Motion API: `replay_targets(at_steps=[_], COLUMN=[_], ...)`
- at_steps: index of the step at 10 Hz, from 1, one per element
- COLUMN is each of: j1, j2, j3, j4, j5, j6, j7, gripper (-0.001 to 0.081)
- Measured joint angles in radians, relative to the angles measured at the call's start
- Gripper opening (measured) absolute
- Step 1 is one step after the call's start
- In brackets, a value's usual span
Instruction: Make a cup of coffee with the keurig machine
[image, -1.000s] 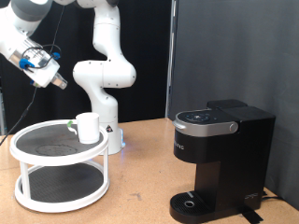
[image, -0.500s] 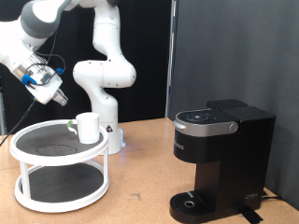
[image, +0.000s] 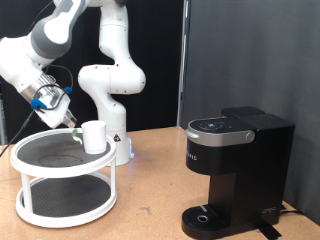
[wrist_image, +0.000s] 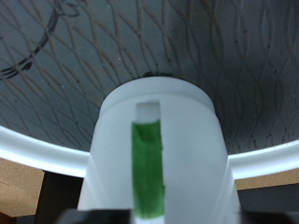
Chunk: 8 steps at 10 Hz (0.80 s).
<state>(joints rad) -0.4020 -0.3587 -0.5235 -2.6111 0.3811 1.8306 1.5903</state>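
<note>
Smooth glossy white cup (image: 94, 136) with a green-striped handle, dark mesh shelf surface inside a white plastic-looking two-tier rack (image: 63, 190), black keurig machine (image: 235, 173) mostly matt with a shiny silver-trimmed top, light wooden tabletop (image: 145, 205), glossy white arm shell (image: 110, 75).

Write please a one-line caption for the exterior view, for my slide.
Panda arm's tool near the white cup on a two-tier round rack; closed keurig machine at right.

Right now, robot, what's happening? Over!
Gripper above the shelf rack, beside the cup. Holding nothing seen. Keurig machine lid down, drip tray bare.
</note>
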Motion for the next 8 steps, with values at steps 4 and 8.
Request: replay_targets(at_steps=[4, 8], j1=[0.0, 0.004], j2=[0.0, 0.0], j3=[0.0, 0.001], j4=[-0.024, -0.047], j5=[0.004, 0.013], j6=[0.033, 0.06], j7=[-0.019, -0.02], gripper=[0.0449, 0.073])
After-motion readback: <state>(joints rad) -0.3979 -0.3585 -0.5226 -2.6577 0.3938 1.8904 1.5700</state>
